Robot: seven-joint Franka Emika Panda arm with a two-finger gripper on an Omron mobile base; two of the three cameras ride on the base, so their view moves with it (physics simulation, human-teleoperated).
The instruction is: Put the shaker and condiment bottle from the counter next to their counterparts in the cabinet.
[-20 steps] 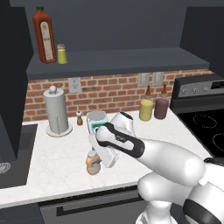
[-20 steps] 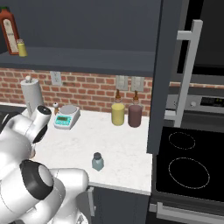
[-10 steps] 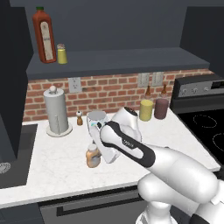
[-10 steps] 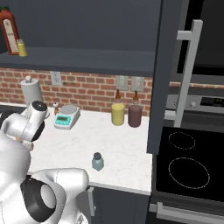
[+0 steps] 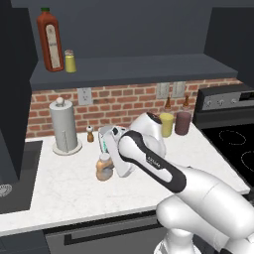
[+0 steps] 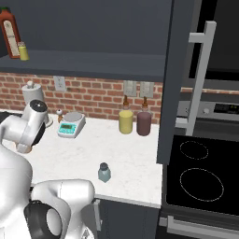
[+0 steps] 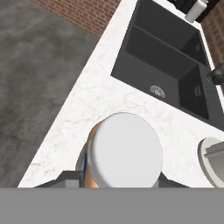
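Observation:
My gripper (image 5: 109,165) is shut on the condiment bottle (image 5: 103,170), a small peach-orange bottle held just above the white counter (image 5: 59,188). The hand view looks down on the bottle's pale cap (image 7: 124,151), with my gripper (image 7: 118,180) at either side of it. The shaker (image 6: 104,172), a small teal jar with a dark cap, stands alone near the counter's front edge. Up on the cabinet shelf (image 5: 149,67), at its left end, stand the tall red bottle (image 5: 49,39) and the small yellow shaker (image 5: 70,61).
A paper towel roll (image 5: 64,126), a tiny pepper mill (image 5: 90,134) and a kitchen scale (image 6: 71,125) stand along the brick wall. A yellow jar (image 5: 166,124) and a dark jar (image 5: 182,122) sit further right. A sink (image 7: 166,65) lies left, a stove (image 6: 200,172) right.
The condiment bottle has risen off the counter in my gripper as the arm lifts. The shaker has not moved.

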